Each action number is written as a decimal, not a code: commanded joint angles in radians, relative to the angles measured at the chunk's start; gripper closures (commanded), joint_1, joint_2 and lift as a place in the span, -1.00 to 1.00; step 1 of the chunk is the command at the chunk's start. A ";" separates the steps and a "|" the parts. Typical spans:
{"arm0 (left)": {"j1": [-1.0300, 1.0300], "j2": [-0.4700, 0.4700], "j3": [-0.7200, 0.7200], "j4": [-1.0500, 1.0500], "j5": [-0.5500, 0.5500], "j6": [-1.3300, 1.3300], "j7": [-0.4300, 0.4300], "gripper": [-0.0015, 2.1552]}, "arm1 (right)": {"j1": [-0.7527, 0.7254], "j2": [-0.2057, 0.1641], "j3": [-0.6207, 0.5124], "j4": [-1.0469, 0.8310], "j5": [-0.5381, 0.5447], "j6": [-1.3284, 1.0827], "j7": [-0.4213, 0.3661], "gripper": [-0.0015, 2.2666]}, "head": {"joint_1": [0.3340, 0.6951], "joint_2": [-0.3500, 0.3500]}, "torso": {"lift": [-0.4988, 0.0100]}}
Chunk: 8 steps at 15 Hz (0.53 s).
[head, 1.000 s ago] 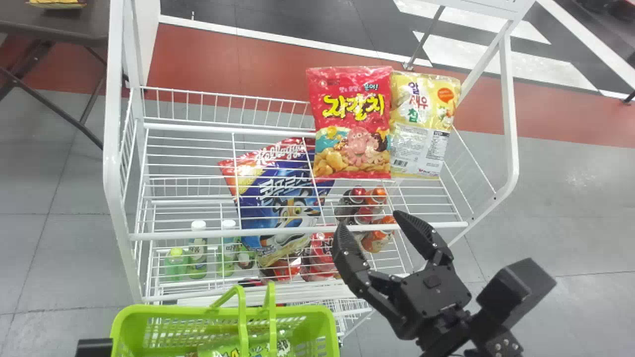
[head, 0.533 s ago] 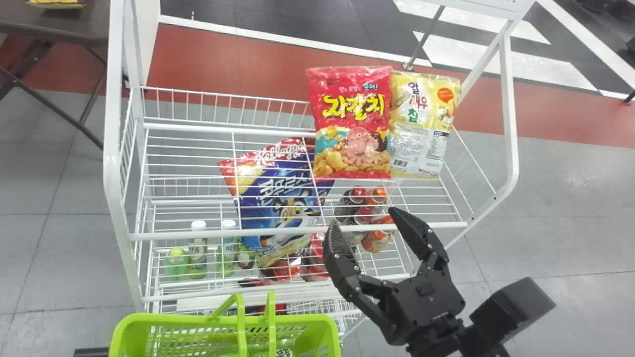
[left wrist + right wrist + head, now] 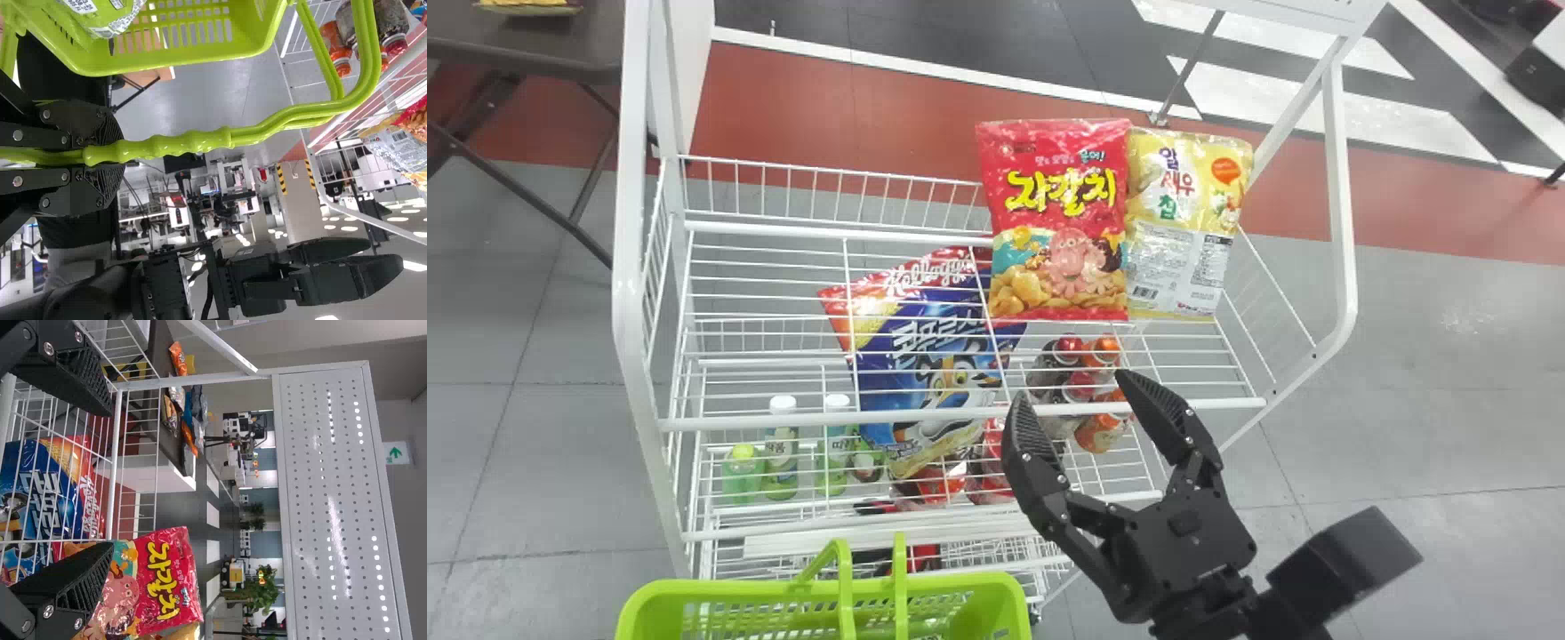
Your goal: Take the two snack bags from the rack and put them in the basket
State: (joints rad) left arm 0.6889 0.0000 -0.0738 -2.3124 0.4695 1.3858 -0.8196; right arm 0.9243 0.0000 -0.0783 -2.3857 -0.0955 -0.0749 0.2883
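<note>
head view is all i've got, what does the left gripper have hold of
Observer: The handle of the green basket; in the left wrist view, the left gripper is shut on its ridged part.

Operator: ok, and on that dark table past the rack i get just one yellow pack at the edge, anything more there

Observer: Yes, the right wrist view has several packs on the table, among them an orange one.
</note>
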 commanded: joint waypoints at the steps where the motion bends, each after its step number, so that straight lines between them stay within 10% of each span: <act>1: -0.002 -0.003 0.000 0.001 0.000 -0.003 0.000 0.39 | 0.001 0.001 -0.001 0.000 -0.003 -0.006 0.000 -0.89 | 1.00 -1.00 | 0.93; 8: -0.009 -0.003 0.005 0.002 0.009 0.000 0.000 0.39 | -0.001 0.001 0.017 0.023 0.000 -0.055 0.000 -0.89 | 1.00 -1.00 | 0.93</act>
State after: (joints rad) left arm 0.6808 0.0000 -0.0665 -2.3104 0.4780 1.3855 -0.8196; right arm 0.9247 0.0000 -0.0636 -2.3693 -0.0957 -0.1138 0.2883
